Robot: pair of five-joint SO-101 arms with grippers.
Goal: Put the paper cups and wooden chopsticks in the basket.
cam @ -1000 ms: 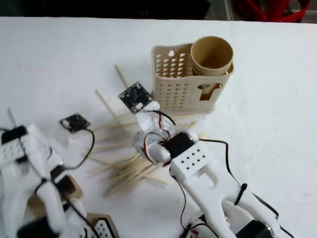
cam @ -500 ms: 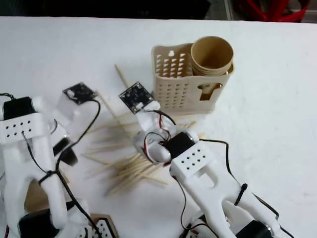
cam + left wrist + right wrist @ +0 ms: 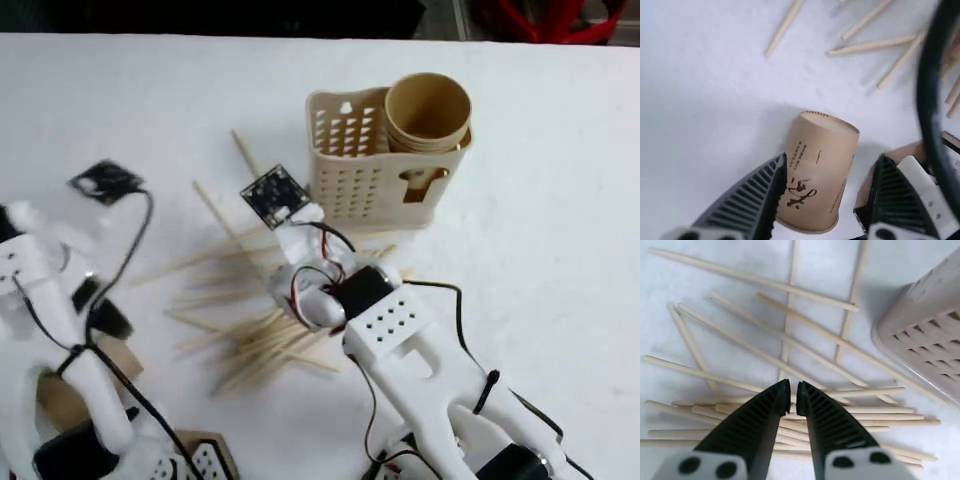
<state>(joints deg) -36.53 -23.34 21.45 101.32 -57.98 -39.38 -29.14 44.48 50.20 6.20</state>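
Down at about 8 o'clock on the white table (image 3: 560, 200), the left gripper (image 3: 827, 200) hung over a brown paper cup (image 3: 821, 172) that lay on its side with dark print along its wall. Its jaws were spread wide to either side of that cup: one ribbed finger (image 3: 752, 197) sat right against the cup's wall, while the other finger (image 3: 895, 195) stood a little apart from it. Toward 1 o'clock from the table's middle stood the cream perforated basket (image 3: 360, 185), upright, with a stack of nested paper cups (image 3: 428, 105) standing mouth-up in its 3 o'clock compartment. The wooden chopsticks (image 3: 250, 335) were strewn loose on the table at 7 to 8 o'clock from the basket, crossed and fanned in an untidy pile between the two arms, with a few single sticks reaching out toward 10 o'clock. The right gripper (image 3: 793, 390) was low over that pile, its black jaws drawn almost together with only a thin slit between them; the end of one stick ran up to the tips, but whether it was pinched there could not be told. In the right wrist view a corner of the basket showed just beside the pile, and one long stick lay close along its foot.
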